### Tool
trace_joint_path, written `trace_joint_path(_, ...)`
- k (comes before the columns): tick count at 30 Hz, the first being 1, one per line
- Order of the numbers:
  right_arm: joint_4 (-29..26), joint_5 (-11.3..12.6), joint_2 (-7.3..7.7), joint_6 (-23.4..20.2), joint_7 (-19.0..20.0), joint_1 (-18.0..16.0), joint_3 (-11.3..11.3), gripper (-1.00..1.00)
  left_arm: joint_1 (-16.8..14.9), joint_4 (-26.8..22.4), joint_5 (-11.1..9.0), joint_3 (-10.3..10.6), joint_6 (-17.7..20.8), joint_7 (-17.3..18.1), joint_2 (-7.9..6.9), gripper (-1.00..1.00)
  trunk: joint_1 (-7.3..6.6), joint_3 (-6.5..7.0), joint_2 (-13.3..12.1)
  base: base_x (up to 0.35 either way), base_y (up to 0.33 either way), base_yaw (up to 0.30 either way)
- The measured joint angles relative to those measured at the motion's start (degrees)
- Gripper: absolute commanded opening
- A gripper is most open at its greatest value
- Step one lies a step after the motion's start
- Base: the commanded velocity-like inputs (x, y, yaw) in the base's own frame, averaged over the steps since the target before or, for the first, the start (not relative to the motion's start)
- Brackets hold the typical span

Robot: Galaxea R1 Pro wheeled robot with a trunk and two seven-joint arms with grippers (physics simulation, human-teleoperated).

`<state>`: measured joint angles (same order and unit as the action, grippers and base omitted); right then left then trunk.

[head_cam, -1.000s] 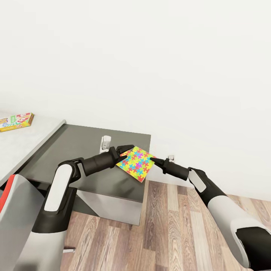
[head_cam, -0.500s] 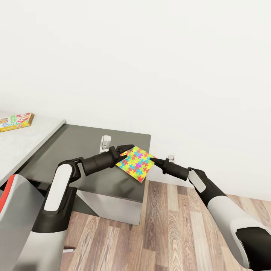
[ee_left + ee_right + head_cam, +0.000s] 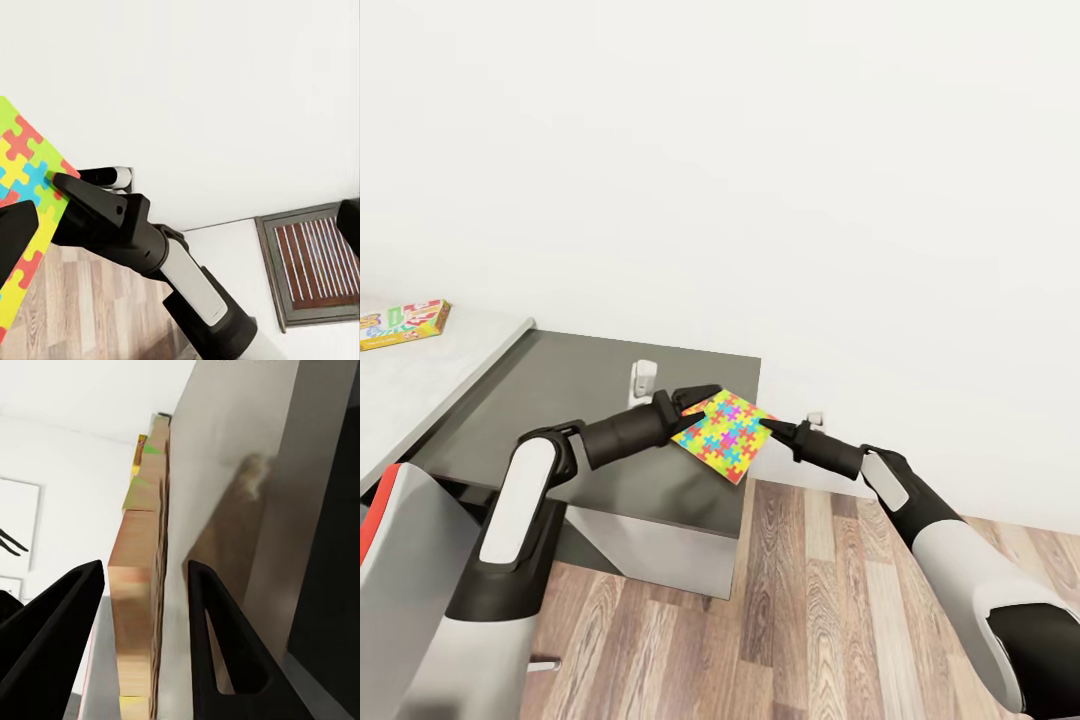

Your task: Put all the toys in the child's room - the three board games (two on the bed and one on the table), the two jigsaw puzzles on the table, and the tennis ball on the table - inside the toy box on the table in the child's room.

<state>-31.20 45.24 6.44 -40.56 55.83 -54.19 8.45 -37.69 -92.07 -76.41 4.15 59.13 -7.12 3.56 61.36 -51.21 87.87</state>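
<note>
Head view takes in the white wall (image 3: 760,150) and the wood plank floor (image 3: 830,620), then the table (image 3: 600,390): its long light-grey top at far left joins a lower dark-grey top with pale fronts. A board game (image 3: 402,322) lies flat on the light-grey top, well apart from both arms. Smaller, held in the air over the dark top's right corner, is one jigsaw puzzle (image 3: 723,434), a thin square of interlocking yellow, green, blue, pink and orange pieces, tilted on a corner like a diamond. The left gripper (image 3: 695,399) is open at its upper left edge, and the left wrist view shows a dark finger lying over the puzzle's face. The right gripper (image 3: 768,427) meets the opposite edge; in the right wrist view the puzzle (image 3: 142,577) is seen edge-on, standing in the gap between the two dark fingers (image 3: 52,637), which are spread wider than its thickness, and I cannot tell if they touch it. A white part of the left wrist shows against the dark top behind the left forearm. Compared with half a second ago, the left forearm sits slightly farther right; the puzzle and right arm look unchanged.
</note>
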Motion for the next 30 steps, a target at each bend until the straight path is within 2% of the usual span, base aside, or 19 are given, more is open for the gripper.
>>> trace_joint_path(4, 0.00, 0.02, 0.14, -0.05, 0.01, 0.00, -0.07, -1.00, 0.22, -0.01, -0.11, 0.79, -0.06, 2.68, -0.41, 1.00, 0.00, 0.00, 0.00, 0.000, 0.000, 0.000)
trace_joint_path(20, -0.03, 0.28, 0.23, -0.50, -0.29, 0.01, -0.20, -1.00, 2.33, -0.02, -0.31, 1.15, -0.31, 5.90, -0.87, 1.00, 0.00, 0.00, 0.00, 0.000, 0.000, 0.000)
trace_joint_path(28, 0.01, 0.05, 0.02, -0.46, -0.59, 0.05, -0.03, -1.00, 2.52, -0.02, 0.06, 1.59, -0.18, 6.54, -0.82, 1.00, -1.75, 1.43, -3.19, 0.000, 0.000, 0.000)
trace_joint_path(30, -0.11, -0.01, -0.02, -0.38, -0.56, 0.06, 0.06, -1.00, 2.46, -0.02, 0.13, 2.46, -0.09, 6.66, -0.87, 1.00, -2.19, 1.79, -4.00, 0.000, 0.000, 0.000)
